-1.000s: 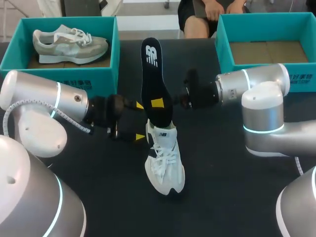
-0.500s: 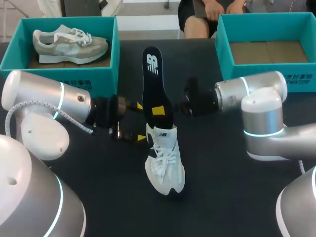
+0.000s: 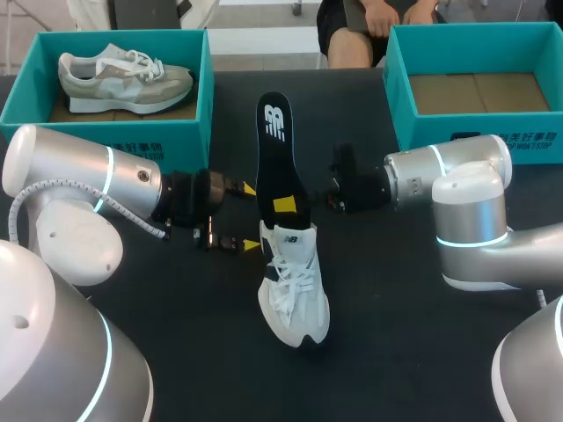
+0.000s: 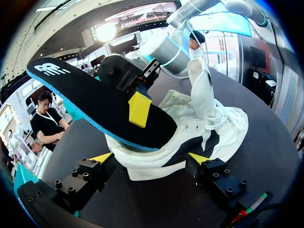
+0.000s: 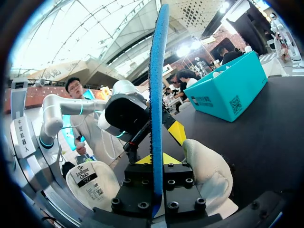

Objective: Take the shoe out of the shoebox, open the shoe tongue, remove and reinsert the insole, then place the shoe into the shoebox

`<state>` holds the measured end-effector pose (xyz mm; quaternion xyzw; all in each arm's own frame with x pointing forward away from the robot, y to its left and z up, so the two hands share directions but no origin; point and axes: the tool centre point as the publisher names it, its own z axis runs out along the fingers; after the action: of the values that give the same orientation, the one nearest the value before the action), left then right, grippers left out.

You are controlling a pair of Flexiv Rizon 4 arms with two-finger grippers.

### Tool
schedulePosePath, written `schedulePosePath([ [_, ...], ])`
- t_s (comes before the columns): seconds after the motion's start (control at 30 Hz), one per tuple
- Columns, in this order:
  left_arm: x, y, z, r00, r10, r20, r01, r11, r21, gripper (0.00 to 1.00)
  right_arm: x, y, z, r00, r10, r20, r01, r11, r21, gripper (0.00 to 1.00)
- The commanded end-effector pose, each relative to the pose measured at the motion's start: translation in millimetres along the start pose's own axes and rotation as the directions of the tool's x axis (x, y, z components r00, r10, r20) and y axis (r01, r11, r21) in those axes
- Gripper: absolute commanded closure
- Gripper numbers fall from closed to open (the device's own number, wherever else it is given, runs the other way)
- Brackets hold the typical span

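A white shoe [image 3: 293,286] stands on its sole mid-table, toe toward the front edge. A black insole [image 3: 280,154] with a blue rim rises steeply from its heel opening, lower end inside the shoe. My right gripper [image 3: 283,204] is shut on the insole near its lower part. The right wrist view shows the insole's edge [image 5: 156,71] clamped by that gripper [image 5: 156,164], the shoe [image 5: 204,175] just beneath. My left gripper [image 3: 251,217] is open beside the heel. In its wrist view the gripper [image 4: 151,159] faces the shoe [image 4: 190,137] and insole [image 4: 95,104].
A teal shoebox [image 3: 26,97] at the back left holds a grey shoe [image 3: 123,70]. A second teal shoebox [image 3: 398,105] at the back right shows only its cardboard floor. The dark table [image 3: 396,352] lies bare toward the front.
The right gripper has brought the insole lower, toward the shoe, with its top end sinking. The left gripper has stayed still. The shoe has stayed put.
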<state>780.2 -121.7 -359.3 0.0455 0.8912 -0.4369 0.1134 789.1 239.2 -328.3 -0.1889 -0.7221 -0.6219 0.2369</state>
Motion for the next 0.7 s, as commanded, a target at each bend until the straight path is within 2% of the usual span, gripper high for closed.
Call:
schedulePosePath([
  [0.03, 0.6, -0.8, 1.0, 1.000, 0.000, 0.001, 0.000, 1.000, -0.005, 0.00, -1.6, -2.9, 4.3, 1.000, 0.022, 0.006, -0.022, 1.000, 0.021, 1.00],
  [0.33, 0.6, -0.8, 1.0, 1.000, 0.000, 0.001, 0.000, 1.000, -0.005, 0.00, 6.3, -21.6, 13.9, 0.998, 0.068, 0.013, -0.068, 0.997, 0.027, 1.00],
  [0.7, 0.6, -0.8, 1.0, 1.000, 0.000, 0.001, 0.000, 1.000, -0.005, 0.00, 18.3, -50.6, 13.6, 0.991, 0.132, 0.016, -0.132, 0.991, 0.005, 1.00],
])
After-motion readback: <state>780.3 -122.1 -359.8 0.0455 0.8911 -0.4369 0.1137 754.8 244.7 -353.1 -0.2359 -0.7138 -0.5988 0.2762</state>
